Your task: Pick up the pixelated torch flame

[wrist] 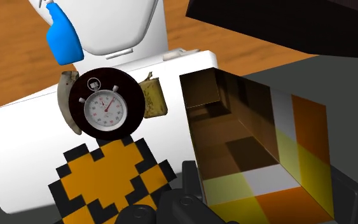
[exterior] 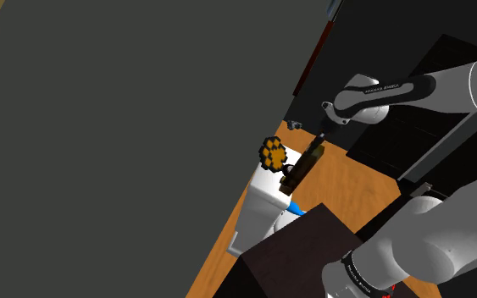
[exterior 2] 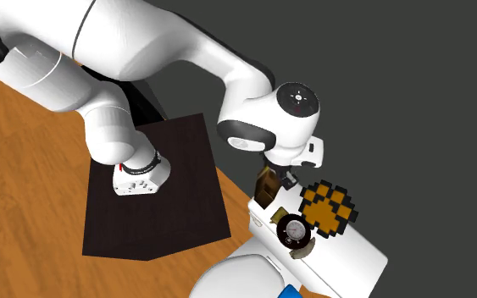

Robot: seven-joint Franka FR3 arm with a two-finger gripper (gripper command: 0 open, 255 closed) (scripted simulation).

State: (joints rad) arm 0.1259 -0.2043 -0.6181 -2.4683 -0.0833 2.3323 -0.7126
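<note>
1. Looking along the black gripper [wrist: 271, 202], we see its two fingers pressed against opposite sides of the pixelated torch [wrist: 254, 143]. The torch is a blocky brown stick with orange, yellow and white squares at one end. We judge it clamped, not merely straddled.
2. From the shoulder view, we find the torch hanging at a slant below the hand, its lower end close over a white box [exterior: 260, 207]. We cannot tell whether that end touches the box.
3. We read the hold on the stick's long sides as a choice of flat, parallel faces that should resist slipping.
4. Just beside the torch, an orange and black pixelated disc [wrist: 110, 175] lies flat on the white box, next to a round dark stopwatch [wrist: 105, 105].
5. Beyond the stopwatch we see a blue object [wrist: 63, 38] against a rounded white shape.
6. The white box sits on a wooden table [exterior 2: 24, 220], near the robot's dark stand [exterior 2: 156, 190].
7. We judge the lift to be the step in hand. A straight rise should spare the disc and the stopwatch a knock.
</note>
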